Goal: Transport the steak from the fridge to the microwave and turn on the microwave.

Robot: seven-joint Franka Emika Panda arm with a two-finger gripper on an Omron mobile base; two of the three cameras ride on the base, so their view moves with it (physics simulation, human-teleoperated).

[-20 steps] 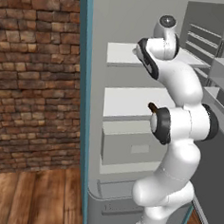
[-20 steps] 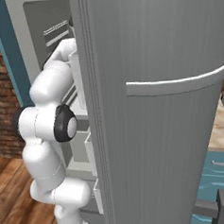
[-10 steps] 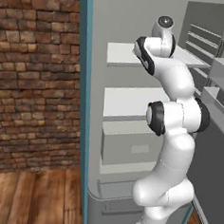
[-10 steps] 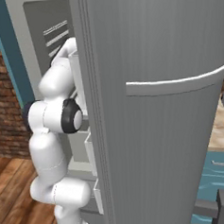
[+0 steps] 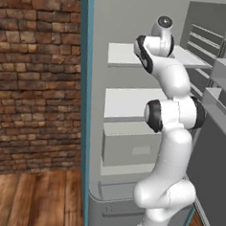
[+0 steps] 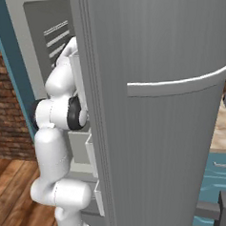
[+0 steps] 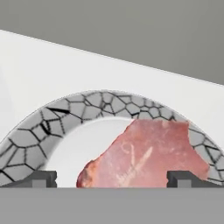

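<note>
The steak (image 7: 148, 155) is being closed in on — the arm's elbow is raised since before, and the gripper (image 7: 111, 178) is spread wide over the plate (image 7: 74, 114) on the fridge (image 5: 138, 54) shelf.

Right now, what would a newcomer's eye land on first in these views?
In the hand view, the red-pink steak on a crackle-rimmed plate, between the open claw's tips. From the base views, the white arm reaching onto the fridge's upper shelf, and the open grey door.

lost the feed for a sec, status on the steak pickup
End effector open, fingertips straddling the steak. Steak on cracked-pattern plate, white fridge shelf. Nothing in the way.
</note>
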